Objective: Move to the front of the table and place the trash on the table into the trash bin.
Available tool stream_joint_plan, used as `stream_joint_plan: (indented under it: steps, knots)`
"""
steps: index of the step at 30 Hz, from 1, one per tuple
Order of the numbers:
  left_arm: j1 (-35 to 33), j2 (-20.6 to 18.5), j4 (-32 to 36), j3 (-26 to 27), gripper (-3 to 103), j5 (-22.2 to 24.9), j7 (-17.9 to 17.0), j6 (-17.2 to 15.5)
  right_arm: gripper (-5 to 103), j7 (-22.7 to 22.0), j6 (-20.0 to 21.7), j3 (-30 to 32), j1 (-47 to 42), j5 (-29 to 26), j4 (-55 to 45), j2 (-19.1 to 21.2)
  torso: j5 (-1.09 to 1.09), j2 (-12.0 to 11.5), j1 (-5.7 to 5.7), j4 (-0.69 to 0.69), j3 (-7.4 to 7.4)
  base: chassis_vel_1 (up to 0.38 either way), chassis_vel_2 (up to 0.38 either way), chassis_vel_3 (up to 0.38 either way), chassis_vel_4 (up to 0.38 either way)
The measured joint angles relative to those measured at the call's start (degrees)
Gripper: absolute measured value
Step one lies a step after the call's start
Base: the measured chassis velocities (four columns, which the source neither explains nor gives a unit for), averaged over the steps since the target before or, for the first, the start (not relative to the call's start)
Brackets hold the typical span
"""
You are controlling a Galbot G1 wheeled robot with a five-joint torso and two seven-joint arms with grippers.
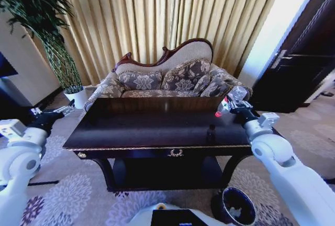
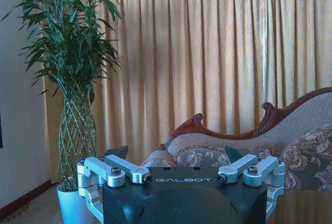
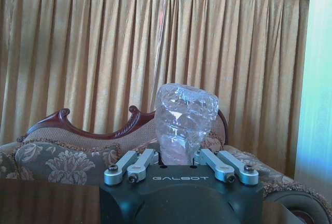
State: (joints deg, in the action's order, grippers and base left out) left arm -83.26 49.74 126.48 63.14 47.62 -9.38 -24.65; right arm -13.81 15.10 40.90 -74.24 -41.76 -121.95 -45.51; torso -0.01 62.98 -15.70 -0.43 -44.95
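The dark glossy table [image 1: 146,129] stands straight ahead. My right gripper [image 1: 234,105] hovers above the table's right end, shut on a clear plastic bottle [image 1: 229,100] with a red label. In the right wrist view the crumpled bottle [image 3: 185,123] sticks up between the fingers of that gripper [image 3: 179,156]. To the left of the table's left end, my left gripper [image 1: 62,111] is raised and open, holding nothing. The left wrist view has that gripper [image 2: 175,154] facing the curtain and plant. The dark round trash bin [image 1: 228,194] stands on the carpet below the table's front right corner.
A patterned sofa [image 1: 167,77] sits right behind the table, with gold curtains beyond. A tall plant in a white pot [image 1: 78,96] stands at the back left. A dark door [image 1: 298,69] is at the right. Patterned carpet surrounds the table.
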Motion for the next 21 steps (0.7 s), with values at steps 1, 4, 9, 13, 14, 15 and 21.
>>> stream_joint_plan:
  steps: [1,4,9,13,14,15,21]
  knots:
    - [0.0,-0.1,0.0,0.0,100,0.0,0.0,0.0,24,0.0,-0.1,0.0,-0.2,0.0,-0.1,-0.1,0.00,0.0,0.00,0.01,0.00,0.035,-0.040,-0.052,0.055]
    - [0.0,-0.2,0.0,0.0,100,0.0,0.1,0.0,24,0.1,-0.1,0.0,-0.4,0.1,-0.1,-0.3,0.00,0.0,0.00,0.00,0.00,0.053,-0.047,-0.055,0.050]
    - [0.0,-0.1,0.0,-0.2,100,0.0,0.3,0.0,24,0.1,-0.3,0.0,-0.4,0.3,-0.1,-0.5,-0.01,0.0,0.00,0.01,0.00,0.060,-0.072,-0.068,0.054]
    - [-0.1,-0.2,0.1,-0.2,100,0.0,0.4,0.0,24,0.2,-0.7,-0.1,-0.2,0.5,-0.1,-0.8,0.00,0.0,0.00,0.01,0.00,0.058,-0.070,-0.068,0.076]
    - [-0.1,-0.2,0.1,-0.2,100,0.0,0.4,0.0,24,0.2,-0.7,-0.1,-0.2,0.5,-0.1,-0.8,0.00,0.0,0.00,0.01,0.00,0.054,-0.061,-0.066,0.070]
    - [0.0,-0.4,0.1,-0.2,100,0.0,0.4,0.0,24,0.2,-0.7,-0.1,-0.2,0.5,-0.1,-0.9,0.00,0.0,0.00,0.01,0.00,0.076,-0.061,-0.086,0.079]
    - [0.0,-0.5,0.4,-0.6,100,0.0,0.4,0.0,24,0.3,-0.7,0.4,-0.9,0.7,-0.2,-1.1,0.00,0.0,0.00,0.00,0.00,0.083,-0.085,-0.086,0.083]
